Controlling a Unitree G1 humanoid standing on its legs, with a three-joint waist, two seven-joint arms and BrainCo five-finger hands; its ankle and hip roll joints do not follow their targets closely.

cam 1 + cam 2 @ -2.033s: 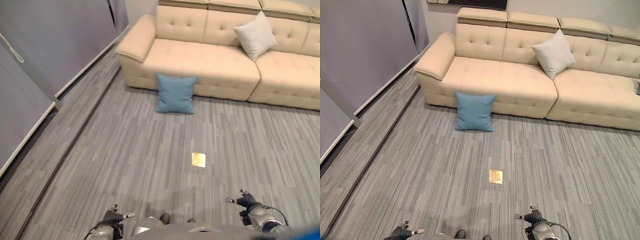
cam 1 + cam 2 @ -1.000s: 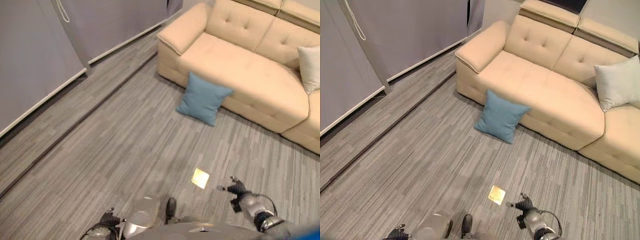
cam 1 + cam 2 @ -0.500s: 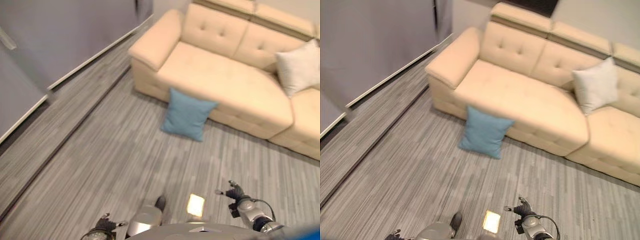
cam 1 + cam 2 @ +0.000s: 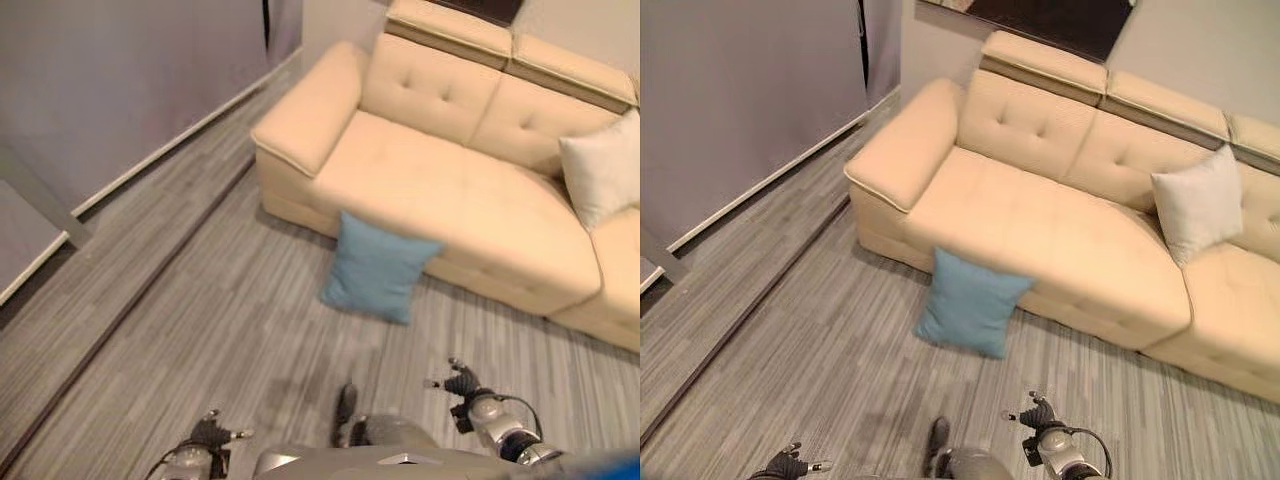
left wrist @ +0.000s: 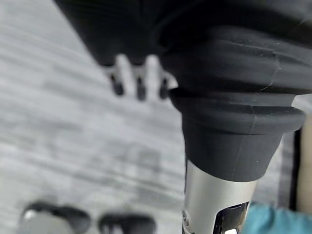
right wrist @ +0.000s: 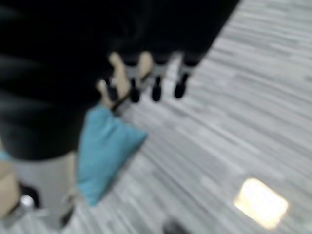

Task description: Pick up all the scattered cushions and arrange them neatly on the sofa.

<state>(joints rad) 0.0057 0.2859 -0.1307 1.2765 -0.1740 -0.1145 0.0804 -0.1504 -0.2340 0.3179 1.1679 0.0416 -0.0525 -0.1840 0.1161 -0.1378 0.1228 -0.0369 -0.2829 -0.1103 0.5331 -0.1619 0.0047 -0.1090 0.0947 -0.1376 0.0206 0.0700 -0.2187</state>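
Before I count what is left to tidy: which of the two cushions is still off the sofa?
The blue cushion: it stands on the floor, leaning against the front of the sofa. The white cushion already rests on the seat, against the backrest.

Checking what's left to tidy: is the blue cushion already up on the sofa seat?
No, the blue cushion stands on the floor, leaning against the front of the sofa.
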